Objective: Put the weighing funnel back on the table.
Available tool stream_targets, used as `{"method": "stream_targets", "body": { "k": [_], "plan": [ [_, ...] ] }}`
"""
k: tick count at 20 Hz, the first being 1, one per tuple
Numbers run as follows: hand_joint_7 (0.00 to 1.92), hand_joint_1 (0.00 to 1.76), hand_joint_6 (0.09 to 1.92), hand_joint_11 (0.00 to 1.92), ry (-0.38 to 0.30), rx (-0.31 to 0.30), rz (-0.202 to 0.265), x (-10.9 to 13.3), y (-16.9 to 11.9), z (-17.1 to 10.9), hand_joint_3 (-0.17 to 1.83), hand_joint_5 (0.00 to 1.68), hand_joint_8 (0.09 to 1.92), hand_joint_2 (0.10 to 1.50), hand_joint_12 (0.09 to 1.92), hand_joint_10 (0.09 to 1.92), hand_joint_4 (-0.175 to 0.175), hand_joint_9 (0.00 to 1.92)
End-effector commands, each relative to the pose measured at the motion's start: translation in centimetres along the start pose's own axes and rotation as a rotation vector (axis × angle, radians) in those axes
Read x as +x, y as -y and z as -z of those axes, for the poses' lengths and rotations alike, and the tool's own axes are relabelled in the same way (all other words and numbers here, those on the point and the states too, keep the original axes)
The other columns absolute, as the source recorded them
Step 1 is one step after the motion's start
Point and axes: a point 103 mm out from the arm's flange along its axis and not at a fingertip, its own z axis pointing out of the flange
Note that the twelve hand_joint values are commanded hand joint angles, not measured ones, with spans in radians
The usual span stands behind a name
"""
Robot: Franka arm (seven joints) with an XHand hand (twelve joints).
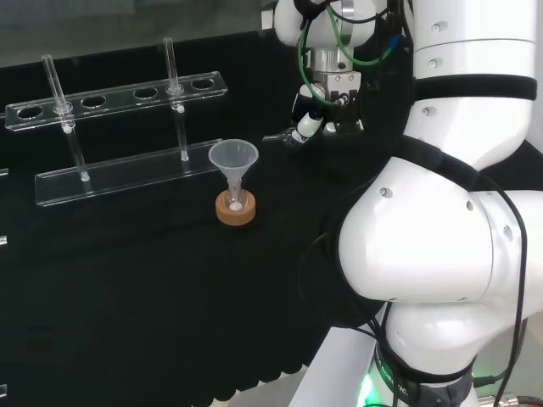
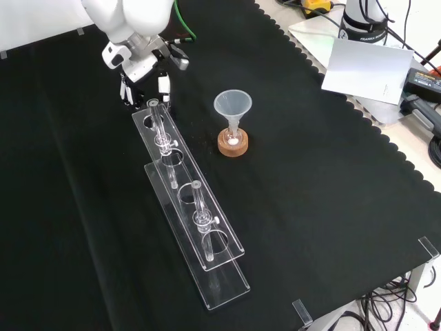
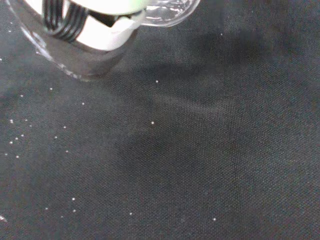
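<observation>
My hand (image 1: 310, 124) hangs low over the black cloth, to the right of the funnel in the head view and beyond the rack's far end in the front view (image 2: 143, 77). Its fingers are curled round the weighing funnel (image 1: 277, 136), a small clear piece whose stem sticks out to the left of the hand in the head view. In the wrist view a black and white finger (image 3: 92, 30) lies against the clear weighing funnel (image 3: 172, 15), close above the cloth. I cannot tell whether the piece touches the cloth.
The big funnel (image 1: 233, 161) stands in a small flask on a cork ring (image 1: 236, 210). A clear rack (image 2: 189, 207) holds two glass tubes (image 2: 160, 124). White specks dot the cloth under the hand. Papers and cables lie off the cloth's right edge in the front view.
</observation>
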Motion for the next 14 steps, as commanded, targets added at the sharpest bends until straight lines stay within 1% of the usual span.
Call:
{"method": "stream_targets", "body": {
  "k": [1,6,7,10,14],
  "plan": [
    [0.76,1.11,0.61,1.12,-0.007,-0.004,0.006,-0.1,-0.6,-0.4,0.53,1.28,0.66,0.72,0.82,0.09,0.175,1.25],
    [0.76,1.11,0.61,1.11,-0.004,-0.006,0.009,0.3,-1.3,-0.6,0.53,1.28,0.66,0.72,0.83,0.09,0.175,1.25],
    [0.75,1.11,0.61,1.11,-0.016,-0.010,0.015,-0.4,-1.2,-0.5,0.53,1.28,0.66,0.72,0.83,0.09,0.175,1.25],
    [0.75,1.11,0.61,1.11,-0.012,-0.007,0.014,-0.8,-1.3,-0.4,0.53,1.28,0.66,0.72,0.83,0.09,0.175,1.25],
    [0.75,1.11,0.62,1.11,0.006,-0.006,0.004,0.2,-1.7,-0.6,0.53,1.28,0.66,0.72,0.83,0.09,0.175,1.25]
  ]
}}
